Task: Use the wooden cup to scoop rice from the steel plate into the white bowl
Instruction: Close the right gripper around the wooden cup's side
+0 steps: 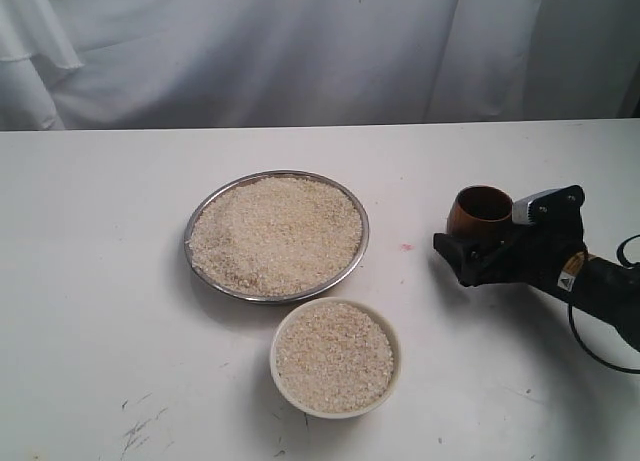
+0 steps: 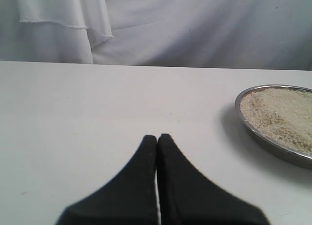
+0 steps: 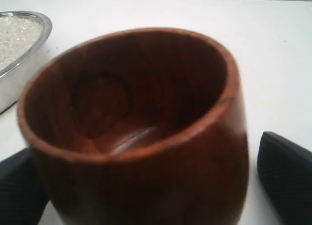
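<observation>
Right gripper (image 1: 488, 233) straddling the empty wooden cup (image 1: 480, 209), jaws apart, on the bench (image 1: 100, 311) right of the steel plate (image 1: 188, 246); left gripper (image 2: 157, 139) resting closed; white bowl (image 1: 272, 359) looking near-full of rice (image 1: 275, 233); plate holding plenty.

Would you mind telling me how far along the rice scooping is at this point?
Done: the white bowl already holds rice nearly to its rim. In hand: the right gripper sits open around the empty wooden cup, a gap on one side, so no grip yet. Remaining: the steel plate holds a full heap, though the bowl has little room. The left gripper rests shut.
</observation>
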`<state>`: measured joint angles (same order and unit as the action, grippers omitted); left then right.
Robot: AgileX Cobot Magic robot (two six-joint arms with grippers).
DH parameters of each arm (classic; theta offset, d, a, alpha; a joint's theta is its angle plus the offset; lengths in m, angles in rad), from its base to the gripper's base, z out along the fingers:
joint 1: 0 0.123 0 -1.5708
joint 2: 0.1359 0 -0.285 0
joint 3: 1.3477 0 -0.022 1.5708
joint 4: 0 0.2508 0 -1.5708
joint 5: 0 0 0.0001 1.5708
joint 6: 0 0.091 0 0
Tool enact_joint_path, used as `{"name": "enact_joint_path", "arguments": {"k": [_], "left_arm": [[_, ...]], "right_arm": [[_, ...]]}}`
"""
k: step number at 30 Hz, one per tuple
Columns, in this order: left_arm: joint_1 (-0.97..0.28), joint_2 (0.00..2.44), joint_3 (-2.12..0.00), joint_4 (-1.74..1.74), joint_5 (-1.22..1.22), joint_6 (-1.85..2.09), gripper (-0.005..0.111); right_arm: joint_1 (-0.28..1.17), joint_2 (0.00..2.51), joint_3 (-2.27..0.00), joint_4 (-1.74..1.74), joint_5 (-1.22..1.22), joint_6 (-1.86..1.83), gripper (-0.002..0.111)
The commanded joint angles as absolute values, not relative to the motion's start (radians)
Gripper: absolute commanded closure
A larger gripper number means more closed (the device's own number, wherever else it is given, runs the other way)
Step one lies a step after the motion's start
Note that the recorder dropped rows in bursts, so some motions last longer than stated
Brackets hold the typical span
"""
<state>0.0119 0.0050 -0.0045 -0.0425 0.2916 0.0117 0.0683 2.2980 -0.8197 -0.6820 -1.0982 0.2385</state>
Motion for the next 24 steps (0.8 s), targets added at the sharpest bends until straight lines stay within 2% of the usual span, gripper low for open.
{"name": "enact_joint_path", "arguments": {"k": [1, 11, 19, 24], "left_arm": [[0.01, 0.0, 0.0, -0.043, 0.285, 0.009, 0.107], [0.01, 0.0, 0.0, -0.043, 0.285, 0.009, 0.107], [0.01, 0.0, 0.0, -0.043, 0.285, 0.009, 0.107], [0.01, 0.0, 0.0, -0.043, 0.285, 0.009, 0.107]], "right_arm": [[0.096, 2.298, -0.848, -0.674, -1.059, 0.238, 0.008], [0.1, 2.298, -0.86, -0.627, -1.039, 0.238, 0.008], [0.105, 2.298, -0.86, -0.627, -1.041, 0.238, 0.02], [0.123, 2.298, -0.869, -0.627, -1.042, 0.238, 0.022]]}}
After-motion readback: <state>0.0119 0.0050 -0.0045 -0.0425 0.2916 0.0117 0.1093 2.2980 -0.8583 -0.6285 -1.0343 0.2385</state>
